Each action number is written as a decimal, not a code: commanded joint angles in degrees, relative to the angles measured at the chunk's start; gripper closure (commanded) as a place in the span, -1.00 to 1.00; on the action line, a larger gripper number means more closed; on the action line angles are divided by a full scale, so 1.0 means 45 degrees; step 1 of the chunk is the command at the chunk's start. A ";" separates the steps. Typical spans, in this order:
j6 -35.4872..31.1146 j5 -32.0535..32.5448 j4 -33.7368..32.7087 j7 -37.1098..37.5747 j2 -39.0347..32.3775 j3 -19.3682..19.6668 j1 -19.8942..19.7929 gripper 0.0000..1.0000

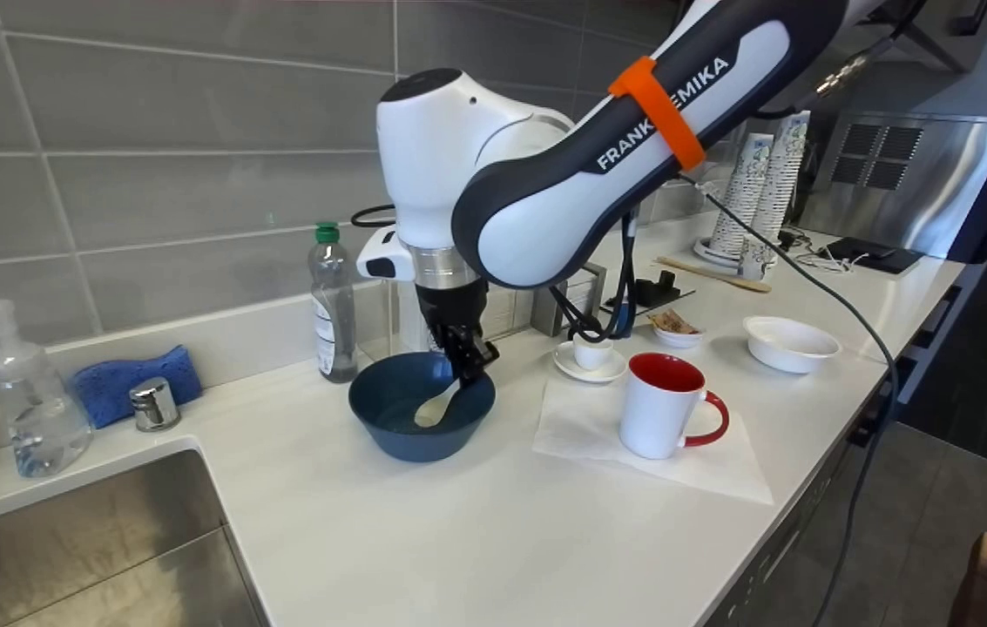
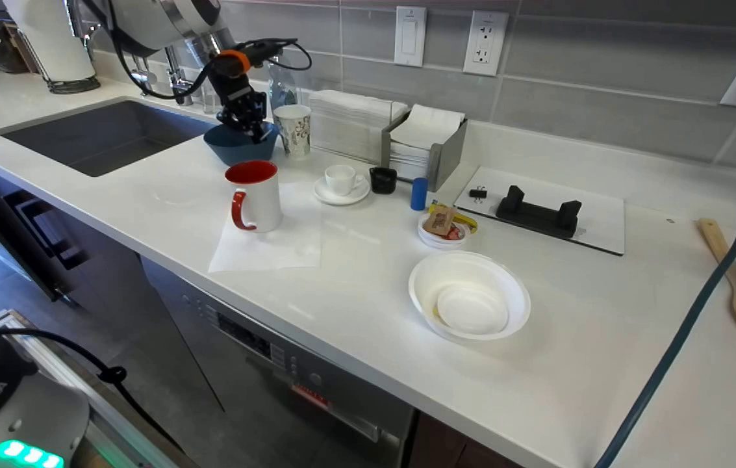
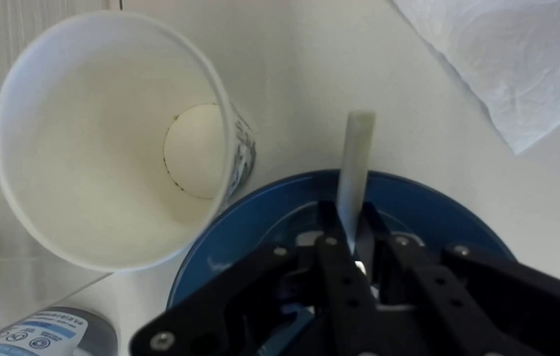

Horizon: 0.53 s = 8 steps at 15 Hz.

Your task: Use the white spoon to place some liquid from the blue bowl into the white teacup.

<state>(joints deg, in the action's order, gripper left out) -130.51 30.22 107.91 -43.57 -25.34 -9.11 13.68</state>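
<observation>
Exterior views, both: grey tiled wall behind a long white countertop. Robot arm reaches over the countertop, wrist end pointing down. Sink is set into the countertop.

White paper sheet lies flat on the countertop. Gripper hangs fingers-down; its jaws are closed on the smallest item logged (last entry).

Blue bowl: upright on the countertop, near the sink, directly under the gripper; the white spoon's head is visible inside. White shallow bowl: farther along the countertop, well apart from the blue bowl.

Mug, white with red inside and red handle: upright on the paper sheet. Paper cup: upright, just beside the blue bowl; wrist view looks down into it. Contact between the two: cannot tell.

White saucer: on the countertop near the mug, toward the wall. White teacup stands upright on it.

White spoon: gripped by its handle, tilted, head down inside the blue bowl. Whether the head touches the bowl's inner wall: cannot tell. In the wrist view the handle end sticks out past the jaws and crosses the line of the bowl's rim.
</observation>
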 commanded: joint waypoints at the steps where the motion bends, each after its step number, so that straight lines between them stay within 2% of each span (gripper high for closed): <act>1: -0.0583 -0.0402 -0.0187 -0.0234 -0.0399 -0.0276 -0.0245 0.93; 8: -0.1382 -0.0907 -0.0063 -0.0482 -0.0604 -0.0381 -0.0439 0.93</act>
<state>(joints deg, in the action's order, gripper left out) -134.80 28.31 107.90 -43.94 -26.29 -9.62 13.23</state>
